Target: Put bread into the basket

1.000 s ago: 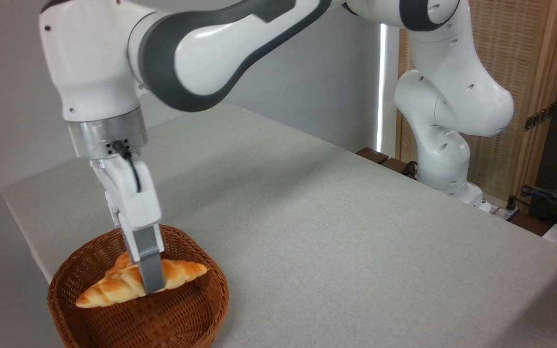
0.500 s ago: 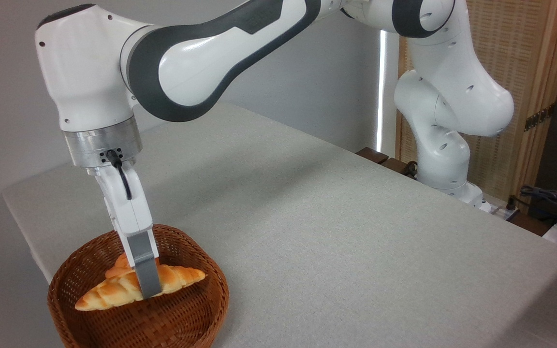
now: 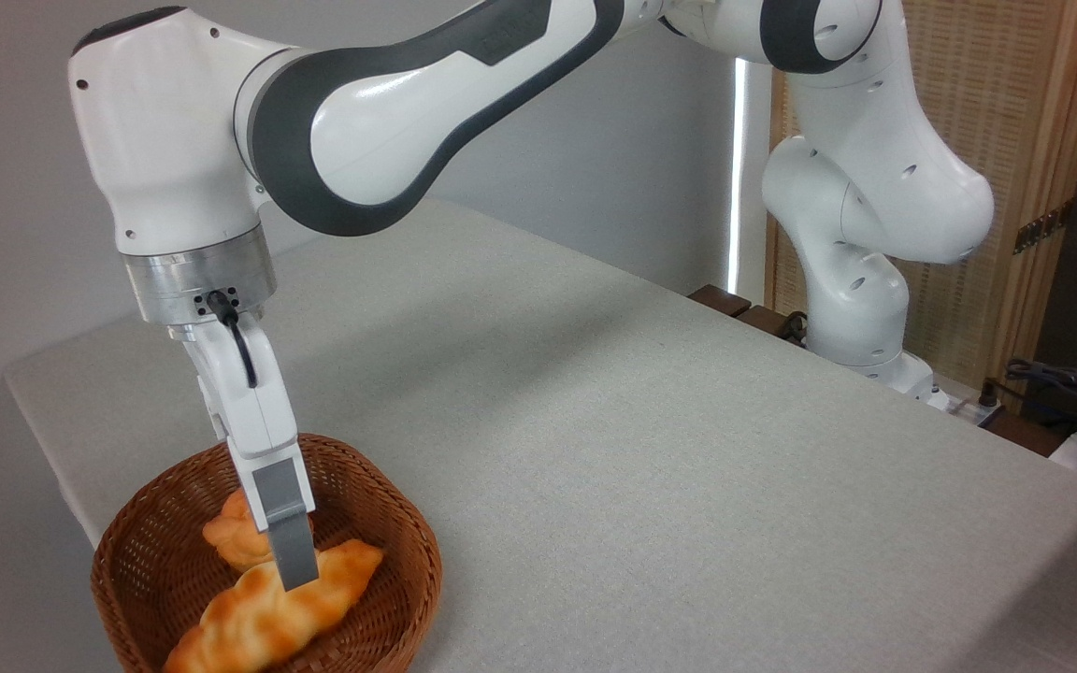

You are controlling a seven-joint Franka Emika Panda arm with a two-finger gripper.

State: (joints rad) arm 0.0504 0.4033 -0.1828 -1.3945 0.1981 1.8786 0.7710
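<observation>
The braided golden loaf of bread [image 3: 258, 617] lies slanted inside the brown wicker basket [image 3: 430, 566] at the table's front left corner, its upper end toward the right rim and its lower end near the picture's bottom edge. My gripper [image 3: 292, 572] hangs straight down over the basket. The near grey finger [image 3: 288, 537] stands in front of the loaf's upper part, and the far finger is hidden behind it. The loaf rests on the basket floor, free of the fingers, so the gripper is open.
A small round bun [image 3: 226, 539] sits in the basket behind the finger. The grey table [image 3: 641, 449] stretches right and back. The arm's base [image 3: 861, 327] stands at the far right edge, with cables [image 3: 1062, 383] beyond. The basket is close to the table's left edge.
The loaf, held level between the fingers half a second ago, has dropped and tilted down onto the basket floor. The gripper has let it go and stayed almost in place.
</observation>
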